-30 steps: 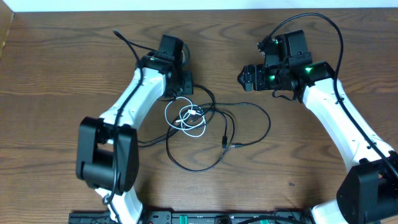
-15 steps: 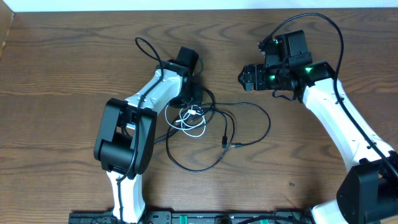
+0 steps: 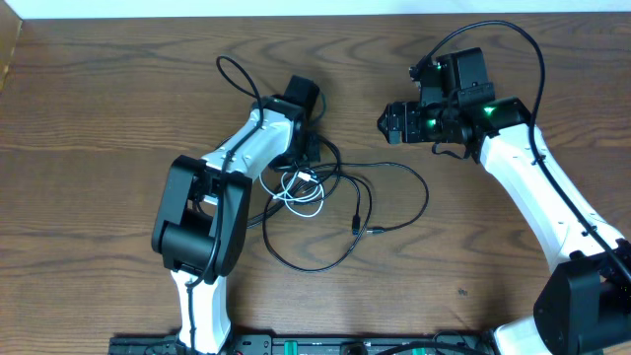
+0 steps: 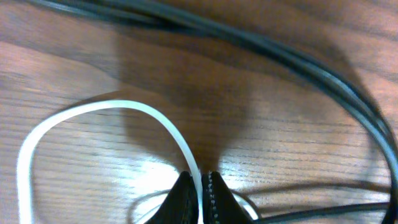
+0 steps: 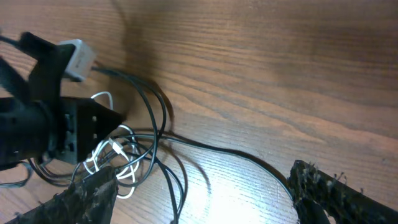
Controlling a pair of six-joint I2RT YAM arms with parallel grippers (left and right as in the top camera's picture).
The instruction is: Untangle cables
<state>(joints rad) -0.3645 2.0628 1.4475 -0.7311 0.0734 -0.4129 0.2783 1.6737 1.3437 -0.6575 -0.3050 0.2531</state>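
1. The thin white cable (image 3: 306,192) lies coiled in the middle of the brown wooden tabletop (image 3: 99,118), laced through the loops of the long thin black cable (image 3: 385,166), which spreads out to the right and toward the near edge.
2. The left end effector (image 4: 200,186) is pinched closed on a strand of the white cable, at the far side of the knot.
3. The right end effector (image 3: 391,125) hangs with its jaws wide, holding nothing, well apart from the tangle.
4. Judged from this, the work is at an early stage: one grip is made, but no cable lies free, so drawing the white coil out of the black loops remains.
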